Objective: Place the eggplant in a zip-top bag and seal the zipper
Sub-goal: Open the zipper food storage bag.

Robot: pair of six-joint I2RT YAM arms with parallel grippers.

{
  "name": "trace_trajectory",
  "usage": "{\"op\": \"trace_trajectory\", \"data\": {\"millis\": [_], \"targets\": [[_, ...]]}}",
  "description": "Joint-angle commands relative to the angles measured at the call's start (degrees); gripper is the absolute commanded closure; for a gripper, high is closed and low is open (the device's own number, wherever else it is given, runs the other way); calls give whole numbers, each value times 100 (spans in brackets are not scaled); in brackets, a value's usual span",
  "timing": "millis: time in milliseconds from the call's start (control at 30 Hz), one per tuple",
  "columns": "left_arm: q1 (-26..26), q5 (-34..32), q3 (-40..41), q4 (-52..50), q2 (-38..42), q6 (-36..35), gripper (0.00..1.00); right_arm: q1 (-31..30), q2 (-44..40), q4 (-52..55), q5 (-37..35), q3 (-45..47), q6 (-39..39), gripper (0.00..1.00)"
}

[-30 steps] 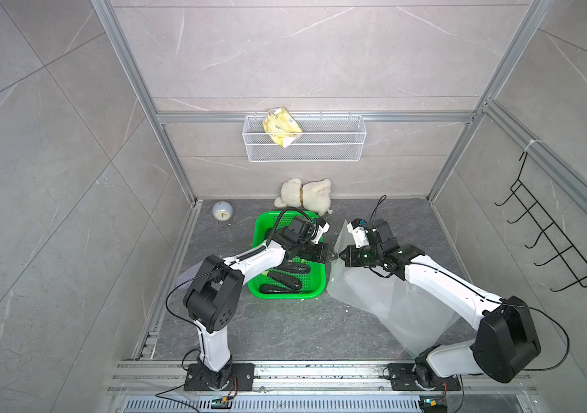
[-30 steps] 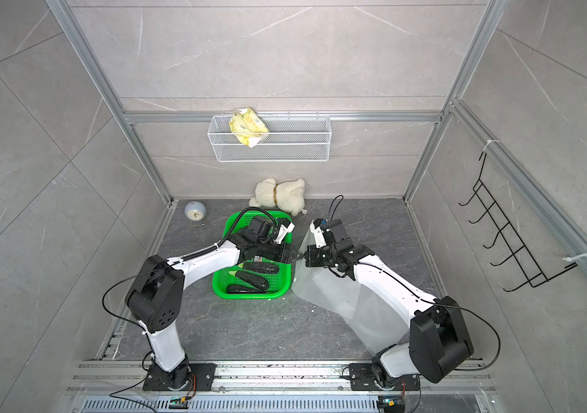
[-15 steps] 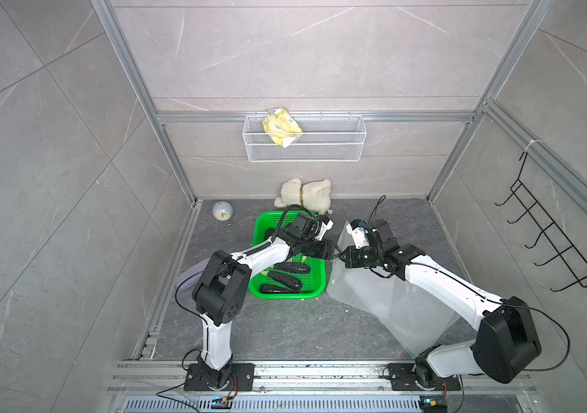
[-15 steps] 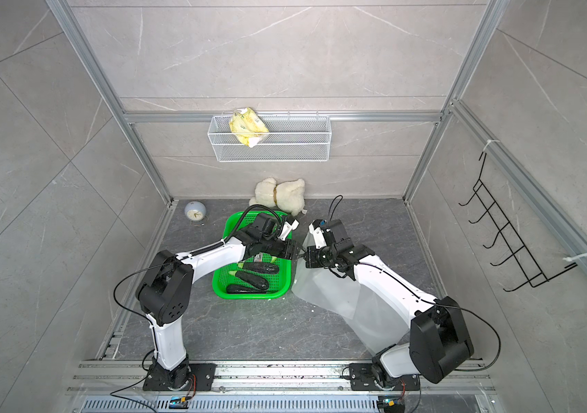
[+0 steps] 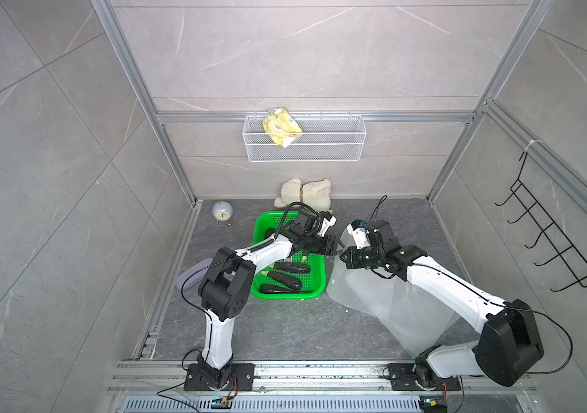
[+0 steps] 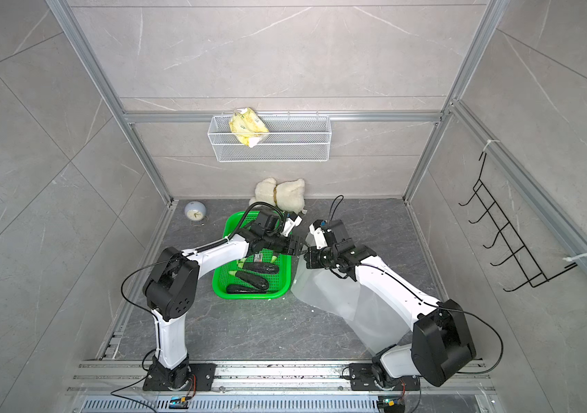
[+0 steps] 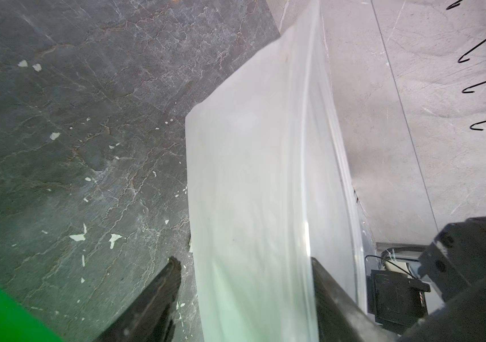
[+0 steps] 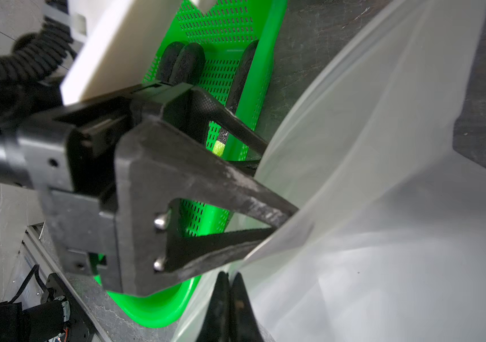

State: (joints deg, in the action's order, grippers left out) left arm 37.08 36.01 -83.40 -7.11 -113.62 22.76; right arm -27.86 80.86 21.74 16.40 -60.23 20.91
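While the eggplants (image 5: 284,281) lie untouched inside the green basket (image 5: 286,295), both top views show the zip-top bag (image 5: 384,300) just beside the basket, with its mouth lifted toward it. The right gripper (image 5: 345,257) is clenched on the bag's rim beside the basket. The left gripper (image 5: 334,248) reaches across the basket to the same rim.

From the left wrist, its jaws stand apart with the film (image 7: 250,177) between them, grasping nothing.

From the right wrist, the right gripper (image 8: 229,277) is pinched tight on the rim, with the basket behind it.

My worry is that the left jaws close on both layers, so the mouth never opens. A hard tug could also pull the rim out of the right pinch.
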Motion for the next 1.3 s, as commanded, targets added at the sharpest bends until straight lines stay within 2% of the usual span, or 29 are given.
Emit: {"op": "trace_trajectory", "data": {"millis": [0, 167, 367, 600, 800, 867, 933, 1067, 1267], "targets": [[97, -615, -309, -806, 106, -549, 35, -37, -145, 198, -180, -62, -178, 100], [97, -1160, -209, -1079, 368, -772, 40, -38, -38, 444, -441, -134, -210, 100], [99, -1034, -198, -1114, 469, -781, 52, -48, 126, 733, -758, -272, -191, 100], [98, -1098, -304, -1212, 397, -655, 75, -176, 245, 990, -1181, -358, -210, 100], [104, -1367, -302, -1292, 411, -620, 80, -259, 334, 1240, -1684, -468, -192, 100], [97, -1395, -311, -1286, 386, -620, 86, -264, 326, 1246, -1727, -472, -192, 100], [95, -1402, -348, -1284, 352, -598, 99, -264, 316, 1261, -1777, -477, -166, 100], [98, -1307, -448, -1199, 308, -507, 100, -265, 277, 1284, -1776, -490, -164, 100], [98, -901, -884, -1076, 88, -413, 100, -264, 129, 1235, -1563, -547, -216, 92]]}}
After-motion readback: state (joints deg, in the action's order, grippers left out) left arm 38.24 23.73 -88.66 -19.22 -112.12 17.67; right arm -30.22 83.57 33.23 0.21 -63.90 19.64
